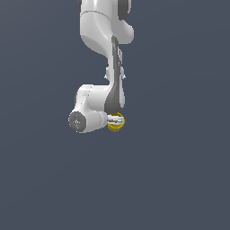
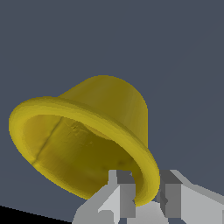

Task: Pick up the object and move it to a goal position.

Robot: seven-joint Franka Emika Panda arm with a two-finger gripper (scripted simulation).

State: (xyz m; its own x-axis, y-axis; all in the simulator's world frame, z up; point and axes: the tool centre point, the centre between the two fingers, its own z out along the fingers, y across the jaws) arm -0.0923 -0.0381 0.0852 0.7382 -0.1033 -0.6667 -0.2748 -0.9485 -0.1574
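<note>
- Yellow cup (image 2: 83, 140) sits tilted in the tool (image 2: 146, 194), its round rim pinched between the two grey fingers (image 2: 127, 192); one finger stands inside the rim, the other outside it.
- The tool is closed to a narrow gap, just the thickness of the cup wall, and holds nothing else.
- In the exterior view the cup (image 1: 115, 122) shows as a small yellow spot at the tip of the white arm (image 1: 96, 67), near the middle of the picture.
- The grip is on the rim only, so my judgement is that the carry should be slow and smooth, with no sharp wrist turns, or the cup may swing or slip.
- No goal marker is visible.
- The surroundings are a flat, dark blue-grey ground (image 1: 179, 179); no tabletop edges or corners show, and I cannot tell whether the cup is lifted off it.
</note>
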